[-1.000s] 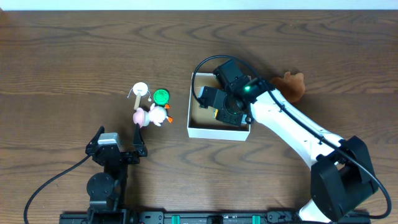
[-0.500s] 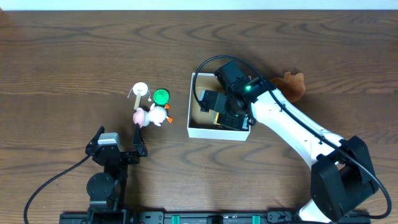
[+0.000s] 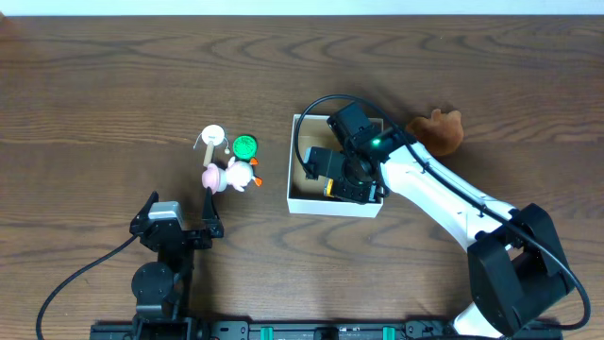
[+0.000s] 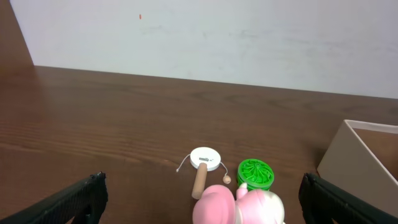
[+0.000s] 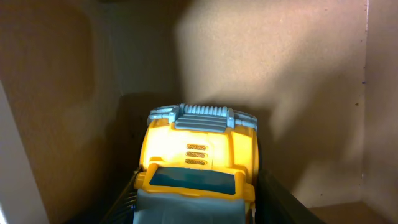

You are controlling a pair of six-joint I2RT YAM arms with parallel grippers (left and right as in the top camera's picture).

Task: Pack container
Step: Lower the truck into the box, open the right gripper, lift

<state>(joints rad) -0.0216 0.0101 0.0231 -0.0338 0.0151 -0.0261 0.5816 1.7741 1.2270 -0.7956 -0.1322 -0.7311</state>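
Observation:
The container (image 3: 294,162), a white-walled box with a tan inside (image 5: 280,74), stands right of the table's middle. My right gripper (image 3: 338,176) is down inside it, shut on a yellow and blue toy truck (image 5: 199,155), whose yellow edge shows in the overhead view (image 3: 329,188). The fingers flank the truck on both sides (image 5: 196,193). My left gripper (image 3: 179,215) is open and empty near the table's front edge, just short of a pink and white plush toy (image 3: 229,177), which also shows in the left wrist view (image 4: 239,205).
A green ribbed disc (image 3: 245,145) and a white drum rattle with a wooden handle (image 3: 213,138) lie beside the pink toy, left of the container. A brown plush toy (image 3: 439,130) lies on the table behind the container's right side.
My right gripper has moved toward the container's front wall and lower with the truck. The container has shifted slightly. The left arm has not moved.

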